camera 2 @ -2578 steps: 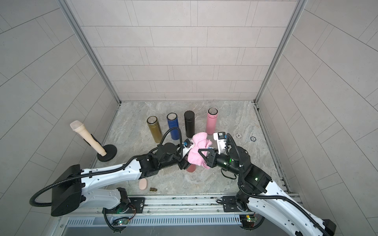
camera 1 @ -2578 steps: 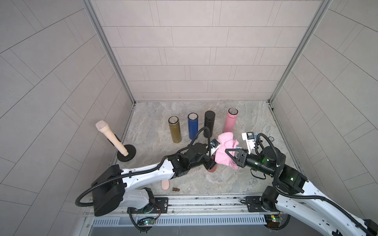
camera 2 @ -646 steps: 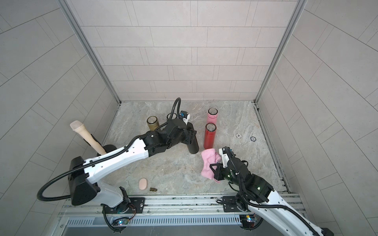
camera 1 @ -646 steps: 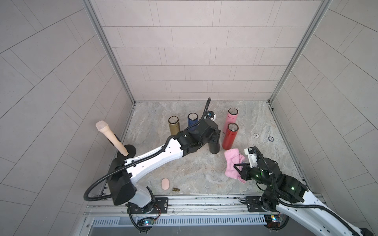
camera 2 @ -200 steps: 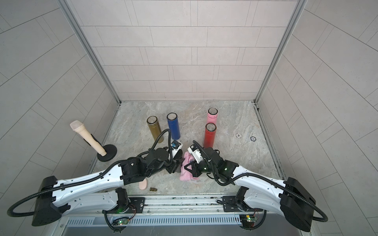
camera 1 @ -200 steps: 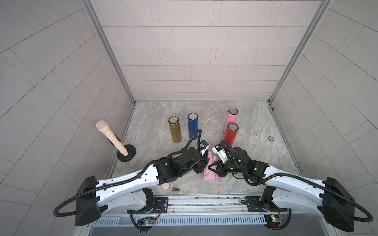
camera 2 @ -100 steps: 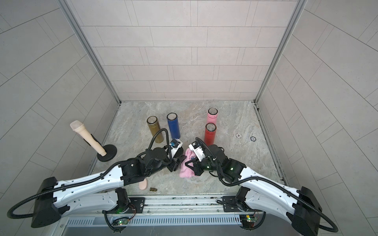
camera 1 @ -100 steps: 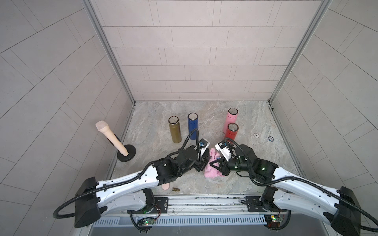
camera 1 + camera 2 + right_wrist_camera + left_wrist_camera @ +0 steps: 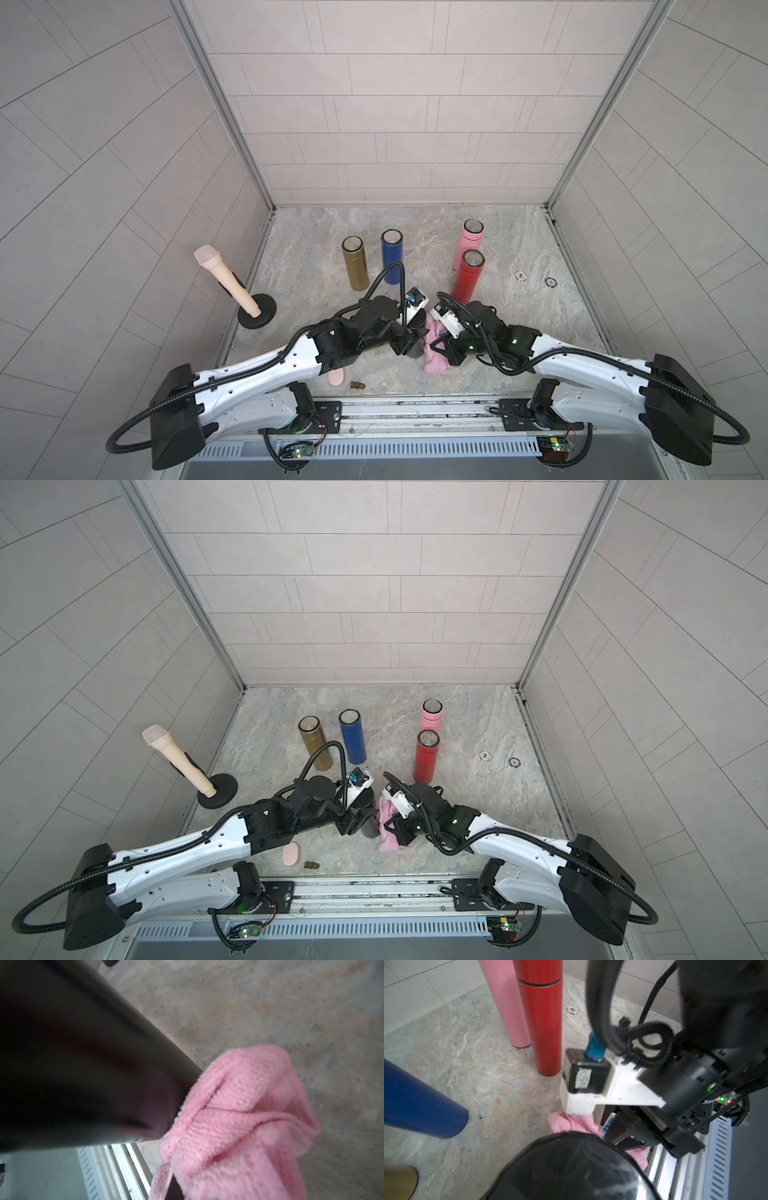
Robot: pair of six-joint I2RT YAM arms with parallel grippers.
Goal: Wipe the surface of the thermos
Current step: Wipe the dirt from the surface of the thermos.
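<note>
Two high views; wrist cameras near thermos point(image 9: 571, 1167)

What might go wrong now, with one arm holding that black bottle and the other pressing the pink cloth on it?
1. The right gripper pushes the pink cloth sideways against the black thermos, which may twist or slip in the left gripper.
2. The red thermos stands just behind the right arm's wrist. A wide wiping stroke may topple it, perhaps into the pink thermos close behind it.
3. Much of the cloth hangs loose and may snag.
</note>
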